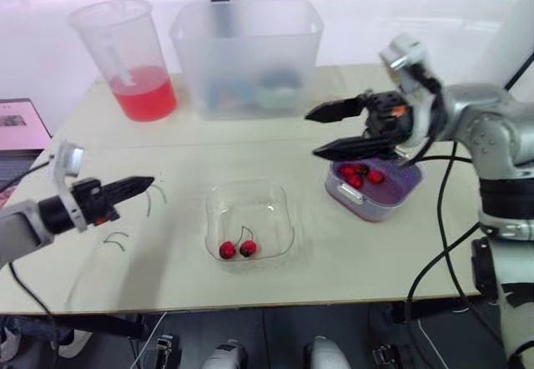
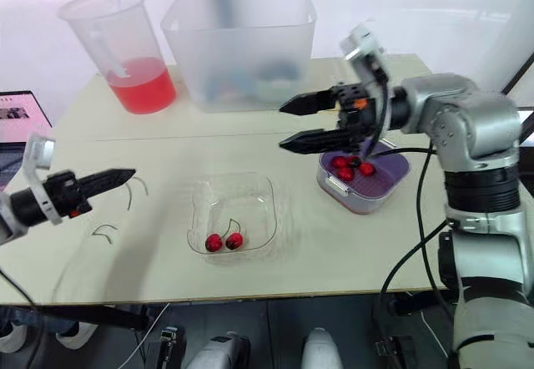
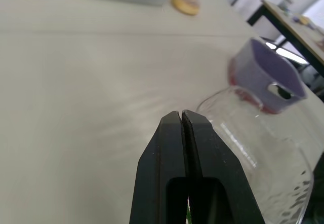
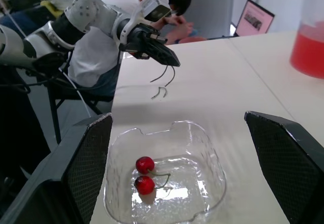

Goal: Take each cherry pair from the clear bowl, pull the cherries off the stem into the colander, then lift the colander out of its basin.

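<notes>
Right gripper [image 1: 311, 134]: jaws spread wide, holding nothing; hangs above the table towards the right edge, tips pointing to the left edge.
Under it: the lower finger crosses the far rim of the colander [image 1: 394, 187].
Colander: purple plastic, rounded-square, with a slot handle in the wall; it sits inside its basin.
Basin [image 1: 368, 211]: clear plastic, just inside the right edge.
Loose cherries [image 1: 359, 174]: a few, red and glossy, in the colander on its far side.
Left gripper [image 1: 148, 184]: fingers pressed together, a thin green stem [image 1: 153, 195] pinched at the tip and curling down; over the left edge area, pointing to the clear bowl.
Second stem [image 1: 117, 240]: bare, curved, lying on the table nearer the front edge than the left gripper.
Clear bowl [image 1: 219, 203]: glassy, rounded-square with a wavy rim, mid table near the front edge, between the two grippers.
Cherry pair [image 1: 238, 249]: two red cherries joined on one stem, in the bowl's front part, untouched.
Pitcher [image 1: 129, 56]: translucent plastic with red liquid low inside, far left corner.
Tub [image 1: 246, 56]: large frosted plastic box, middle of the far edge, beside the pitcher.
Table [image 1: 350, 260]: flat, matte, beige.
Laptop [image 1: 17, 131]: just off the left edge.
Person [image 4: 98, 62]: white top, seated behind the left arm.
</notes>
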Available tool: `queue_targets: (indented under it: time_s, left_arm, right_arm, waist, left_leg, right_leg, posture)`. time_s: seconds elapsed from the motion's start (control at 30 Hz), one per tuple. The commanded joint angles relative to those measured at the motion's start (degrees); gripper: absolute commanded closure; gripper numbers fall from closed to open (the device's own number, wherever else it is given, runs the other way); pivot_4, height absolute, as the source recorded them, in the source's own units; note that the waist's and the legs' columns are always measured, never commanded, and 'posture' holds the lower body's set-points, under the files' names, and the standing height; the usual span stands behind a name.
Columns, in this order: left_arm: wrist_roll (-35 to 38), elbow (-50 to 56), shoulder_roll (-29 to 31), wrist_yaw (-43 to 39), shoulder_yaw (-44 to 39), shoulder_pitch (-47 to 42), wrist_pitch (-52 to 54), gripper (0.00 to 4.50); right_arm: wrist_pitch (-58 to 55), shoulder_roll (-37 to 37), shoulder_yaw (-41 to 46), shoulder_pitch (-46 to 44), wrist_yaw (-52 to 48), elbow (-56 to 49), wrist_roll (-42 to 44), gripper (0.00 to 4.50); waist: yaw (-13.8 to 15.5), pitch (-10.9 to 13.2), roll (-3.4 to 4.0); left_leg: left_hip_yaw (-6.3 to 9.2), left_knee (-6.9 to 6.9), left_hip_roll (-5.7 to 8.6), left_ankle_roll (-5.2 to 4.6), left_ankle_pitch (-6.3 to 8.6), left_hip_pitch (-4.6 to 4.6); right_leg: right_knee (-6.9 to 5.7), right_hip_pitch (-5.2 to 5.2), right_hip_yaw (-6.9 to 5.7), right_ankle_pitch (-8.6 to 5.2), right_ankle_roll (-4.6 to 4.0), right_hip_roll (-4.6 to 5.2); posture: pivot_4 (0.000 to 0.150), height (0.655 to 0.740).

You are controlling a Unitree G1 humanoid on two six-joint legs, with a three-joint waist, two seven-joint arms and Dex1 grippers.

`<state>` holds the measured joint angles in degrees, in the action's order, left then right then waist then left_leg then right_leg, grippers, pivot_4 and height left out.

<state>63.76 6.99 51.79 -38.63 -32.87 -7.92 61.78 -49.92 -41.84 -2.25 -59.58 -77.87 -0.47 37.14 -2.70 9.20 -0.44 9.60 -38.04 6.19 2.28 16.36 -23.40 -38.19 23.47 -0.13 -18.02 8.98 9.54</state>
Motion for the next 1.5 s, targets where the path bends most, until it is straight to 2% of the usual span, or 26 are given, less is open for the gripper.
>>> queue_targets:
  time_s: [0.03, 0.27, 0.4, 0.5, 0.6, 0.73, 0.87, 1.0, 1.1, 1.2, 1.3, 1.37, 1.5]
  left_arm:
    - [-1.98, -5.68, -2.44, -0.38, -3.88, 3.15, -2.48, 4.5]
    - [-11.43, -15.38, -4.79, -0.63, -1.3, 7.0, -8.21, 4.5]
    - [-14.42, -19.96, -3.98, -0.83, -2.6, 5.53, -11.5, 3.14]
    - [-14.37, -23.94, -3.84, 3.04, -7.33, 0.43, -14.5, 1.41]
    - [-14.07, -23.81, -2.75, 3.16, -9.67, -2.36, -15.72, 0.04]
    - [-14.5, -17.66, -0.83, -0.64, -8.61, -2.29, -16.09, 0.04]
    - [-14.96, -0.98, 3.55, -12.88, -1.23, 2.58, -18.07, 0.04]
    - [-8.53, 9.14, 5.33, -19.4, -0.52, 4.7, -13.64, 0.04]
    - [-6.62, 15.26, 4.77, -19.39, 0.44, 5.71, -13.07, 0.04]
    - [-6.38, 19.68, 3.31, -17.22, 1.36, 6.09, -13.82, 0.04]
    - [-10.45, 23.09, 2.94, -16.77, 2.76, 8.66, -16.7, 0.04]
    - [-11.04, 24.12, 2.95, -16.75, 2.88, 9.75, -17.22, 0.04]
    - [-9.06, 25.44, 4.16, -16.92, 2.07, 13.36, -14.02, 0.04]
  right_arm:
    - [2.12, 1.14, -1.12, 0.13, 1.46, -5.38, -0.06, 0.03]
    - [3.7, 0.51, -2.89, 1.6, 2.96, -6.86, -1.88, 0.03]
    - [2.82, 0.24, -2.37, 2.41, 3.81, -8.21, -1.02, 0.0]
    - [2.58, -0.24, -2.2, 3.25, 3.93, -8.73, -0.78, 0.0]
    - [2.54, -0.81, -2.31, 3.59, 3.45, -8.8, -0.79, 0.0]
    - [3.15, -2.63, -4.18, 3.7, 1.27, -8.85, -2.18, 0.0]
    - [7.51, -4.11, -10.09, 2.27, -3.02, -6.63, -7.13, 0.0]
    - [13.05, -2.01, -16.17, -1.08, -6.37, -3.5, -12.45, 0.0]
    - [16.13, 0.92, -20.66, -2.97, -6.45, -0.1, -17.22, 0.0]
    - [16.2, 6.27, -21.87, -4.09, -2.38, 3.46, -19.81, 0.0]
    - [5.27, 9.98, -22.97, -6.25, 2.04, 4.84, -20.51, 0.0]
    - [2.49, 11.09, -24.05, -7.23, 2.72, 4.94, -21.07, 0.0]
    - [11.0, 12.68, -30.18, -6.82, 0.8, 1.93, -26.01, 0.0]
  waist:
    - [0.24, 0.0, 0.0]
    - [0.4, -0.04, -0.08]
    - [0.12, -0.04, -0.08]
    - [0.33, -0.05, -0.11]
    - [0.21, -0.06, -0.13]
    - [0.08, -0.06, -0.13]
    - [0.11, -0.06, -0.14]
    - [-0.13, -0.04, -0.11]
    - [-0.65, -0.04, -0.11]
    - [-1.12, -0.05, -0.11]
    - [-1.28, -0.04, -0.1]
    - [-1.18, -0.04, -0.09]
    - [-1.19, -0.03, -0.08]
  left_leg:
    - [0.0, 0.02, 0.0, 0.0, 0.0, 0.0]
    - [0.06, -0.06, 0.02, 0.0, 0.0, 0.0]
    - [0.04, -0.02, 0.01, 0.0, 0.0, 0.0]
    - [0.07, -0.03, -0.01, 0.01, 0.0, 0.0]
    - [0.05, -0.06, 0.03, 0.0, 0.0, 0.0]
    - [0.04, -0.02, 0.01, 0.0, 0.0, 0.0]
    - [0.0, 0.02, 0.01, 0.0, 0.0, 0.0]
    - [-0.02, 0.02, -0.01, 0.01, 0.0, 0.0]
    - [-0.02, 0.1, -0.03, 0.0, 0.0, 0.0]
    - [0.0, 0.09, -0.06, 0.01, 0.0, 0.0]
    - [0.0, 0.09, -0.05, 0.01, 0.0, 0.0]
    - [0.01, 0.12, -0.04, 0.01, 0.0, -0.01]
    - [0.05, 0.1, -0.02, 0.01, 0.0, 0.0]
  right_leg:
    - [0.01, 0.01, 0.0, 0.0, 0.0, 0.0]
    - [0.01, -0.07, -0.03, 0.01, -0.01, 0.01]
    - [0.0, -0.03, -0.03, 0.01, -0.01, 0.0]
    - [-0.01, -0.04, -0.04, 0.01, -0.01, -0.01]
    - [-0.01, -0.06, -0.04, 0.01, -0.01, 0.04]
    - [-0.02, -0.02, -0.04, 0.01, -0.01, 0.03]
    - [0.02, -0.02, -0.02, 0.01, -0.01, 0.03]
    - [0.02, -0.02, -0.02, 0.01, -0.01, 0.02]
    - [0.02, 0.03, -0.01, 0.0, -0.01, 0.01]
    - [0.02, 0.02, -0.02, 0.0, -0.01, -0.02]
    - [0.02, 0.02, -0.02, 0.0, -0.01, -0.01]
    - [0.02, 0.04, -0.02, 0.0, -0.01, -0.02]
    - [0.05, 0.0, -0.02, 0.0, -0.01, -0.02]
  posture:
    - [0.15, 0.74]
    - [0.15, 0.74]
    - [0.15, 0.74]
    - [0.15, 0.74]
    - [0.15, 0.74]
    - [0.15, 0.74]
    - [0.15, 0.74]
    - [0.15, 0.74]
    - [0.15, 0.74]
    - [0.15, 0.74]
    - [0.15, 0.74]
    - [0.15, 0.74]
    - [0.15, 0.74]
